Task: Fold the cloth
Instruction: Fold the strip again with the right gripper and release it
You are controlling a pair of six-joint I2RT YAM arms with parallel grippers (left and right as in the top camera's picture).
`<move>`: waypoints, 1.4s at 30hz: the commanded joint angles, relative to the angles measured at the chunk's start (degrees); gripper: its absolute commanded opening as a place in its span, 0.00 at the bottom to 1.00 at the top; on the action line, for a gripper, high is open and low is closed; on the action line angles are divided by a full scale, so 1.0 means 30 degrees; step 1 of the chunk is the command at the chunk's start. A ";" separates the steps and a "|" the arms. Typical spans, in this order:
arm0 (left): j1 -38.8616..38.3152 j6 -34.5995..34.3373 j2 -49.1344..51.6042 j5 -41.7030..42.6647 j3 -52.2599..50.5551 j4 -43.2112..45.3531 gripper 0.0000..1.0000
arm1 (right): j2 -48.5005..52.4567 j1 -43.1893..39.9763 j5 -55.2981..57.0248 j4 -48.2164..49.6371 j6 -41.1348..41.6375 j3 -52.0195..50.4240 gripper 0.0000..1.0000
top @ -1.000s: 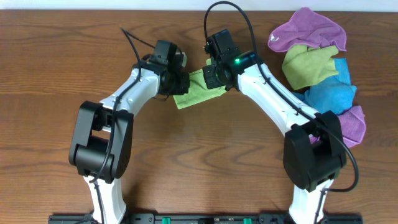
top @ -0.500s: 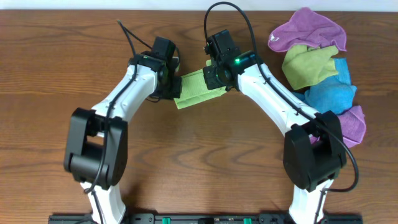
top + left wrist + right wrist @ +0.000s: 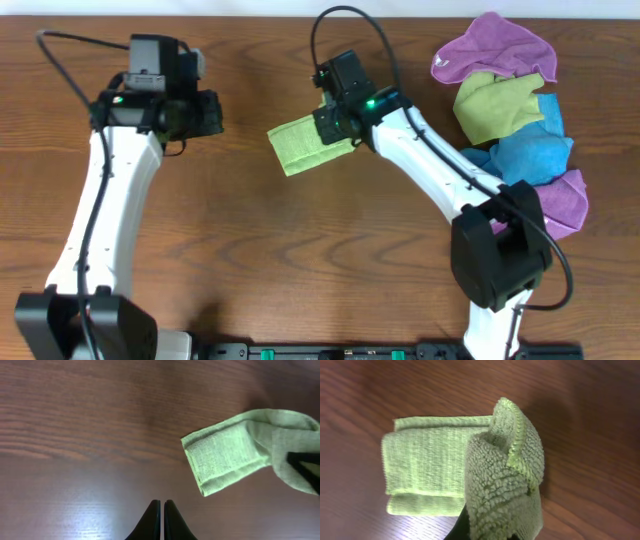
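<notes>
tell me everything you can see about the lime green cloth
The cloth is bright lime green, fuzzy microfibre with a stitched hem. It is folded into a narrow layered strip lying on the wooden table, slightly tilted. One end is lifted and bunched, pinched in the right gripper. Nothing else touches it.

- The overhead view looks straight down on the desk (image 3: 300, 260) from far off, taking in both arms.
- The left wrist view faces down past the left gripper (image 3: 161, 512), from moderately near.
- The right wrist view sits close above the cloth (image 3: 435, 467), which all three views share.
</notes>
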 commanded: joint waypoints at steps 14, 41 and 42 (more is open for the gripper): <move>0.0131 0.0277 -0.1792 0.1712 0.0313 -0.0007 0.06 | 0.1894 0.1435 -0.0219 0.0707 -0.2047 0.0044 0.01; 0.0138 0.0277 -0.1807 0.1370 0.0313 0.0532 0.06 | 0.2696 0.2404 -0.6419 0.2106 -0.1931 0.0044 0.54; 0.0138 0.0284 -0.1807 0.1246 0.0313 0.0525 0.06 | 0.2696 0.2412 -0.6623 0.2098 -0.1931 0.0044 0.55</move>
